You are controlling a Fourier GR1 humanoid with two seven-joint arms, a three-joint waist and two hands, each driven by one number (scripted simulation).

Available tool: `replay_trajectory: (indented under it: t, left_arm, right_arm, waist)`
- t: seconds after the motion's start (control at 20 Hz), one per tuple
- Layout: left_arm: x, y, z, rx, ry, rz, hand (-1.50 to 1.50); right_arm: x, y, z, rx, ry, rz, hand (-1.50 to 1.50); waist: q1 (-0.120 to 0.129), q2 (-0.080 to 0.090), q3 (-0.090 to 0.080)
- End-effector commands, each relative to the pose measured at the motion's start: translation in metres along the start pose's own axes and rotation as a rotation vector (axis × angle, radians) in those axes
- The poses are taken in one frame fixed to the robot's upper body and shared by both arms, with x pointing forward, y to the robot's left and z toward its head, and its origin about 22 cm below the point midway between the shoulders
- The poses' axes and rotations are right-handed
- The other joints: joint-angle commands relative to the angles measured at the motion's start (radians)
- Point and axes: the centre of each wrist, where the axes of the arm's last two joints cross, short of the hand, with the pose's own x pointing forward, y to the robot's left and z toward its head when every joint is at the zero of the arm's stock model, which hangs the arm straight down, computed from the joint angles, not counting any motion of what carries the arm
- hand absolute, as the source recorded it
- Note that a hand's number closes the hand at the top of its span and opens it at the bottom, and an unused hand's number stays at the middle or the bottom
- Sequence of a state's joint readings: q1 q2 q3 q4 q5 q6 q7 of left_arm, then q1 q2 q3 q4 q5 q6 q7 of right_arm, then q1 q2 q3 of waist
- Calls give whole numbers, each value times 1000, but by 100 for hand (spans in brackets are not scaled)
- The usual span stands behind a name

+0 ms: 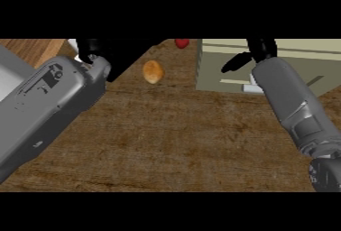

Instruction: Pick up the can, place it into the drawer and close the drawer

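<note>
**Both hands cut off at the top edge, can out of sight**

While 2 grey forearms fill much of the head view, the can itself cannot be found; it may be hidden, but nothing shows where. The left hand (100,46) is black, mostly cropped by the upper edge, and whether its fingers are spread or curled cannot be told. The right hand (256,52) reaches over the drawer unit (220,67), a pale olive box at the upper right; a few dark fingers (233,63) hang down over its front, their grasp unclear. A small white part (251,88) shows beside the right forearm. On the wooden counter (173,140) lie a tan oval object (153,71) and, further back, a red object (181,43), partly cropped.
</note>
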State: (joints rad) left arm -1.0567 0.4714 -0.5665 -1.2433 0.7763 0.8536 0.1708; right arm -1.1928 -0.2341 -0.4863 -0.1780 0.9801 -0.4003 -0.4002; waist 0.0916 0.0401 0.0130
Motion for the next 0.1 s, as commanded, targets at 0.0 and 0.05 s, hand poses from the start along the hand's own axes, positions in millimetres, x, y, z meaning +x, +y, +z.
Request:
replay_trajectory:
  t: [0.0,0.05]
  left_arm:
    - [5,-3,6,-19,7,4,-150]
    - [3,5,5,-6,-1,-1,-150]
  right_arm:
    - [26,-7,-16,-81,1,-204,-150]
    - [23,-8,-16,-84,3,-216,-150]
  waist:
    - [26,-6,-8]
    - [23,-7,-9]
